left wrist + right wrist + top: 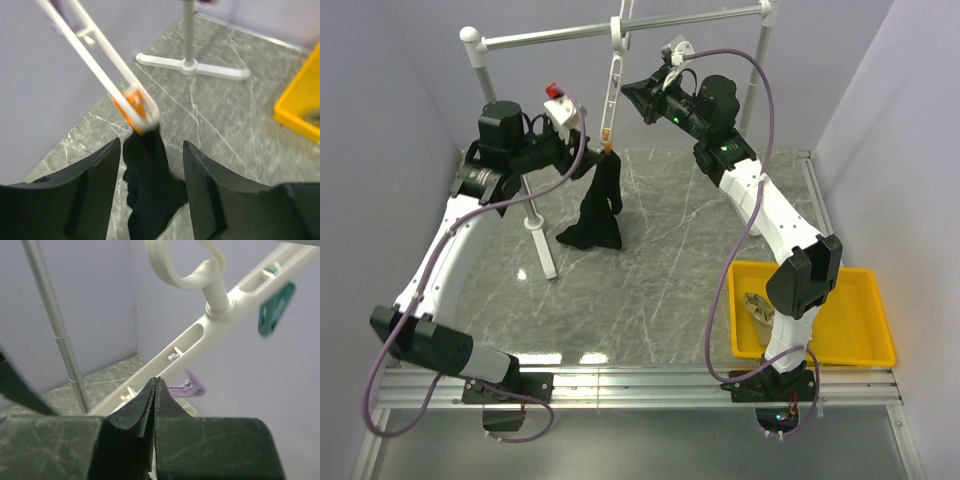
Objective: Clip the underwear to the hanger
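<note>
The underwear (598,205) hangs aslant from the orange clip (134,107), its lower end swung to the left. Just below the clip it passes between the spread jaws of the left gripper (151,150), the nearer one. Above the clip, beside the steeply tilted hanger (612,90), the right gripper (156,385) has its jaws pressed together, apparently empty.

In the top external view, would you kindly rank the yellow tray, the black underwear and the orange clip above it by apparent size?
Largest: yellow tray, a broad rectangle.
Middle: underwear, a narrow hanging bunch, clearly smaller.
Smallest: orange clip, only a speck at the lower end of the hanger.
</note>
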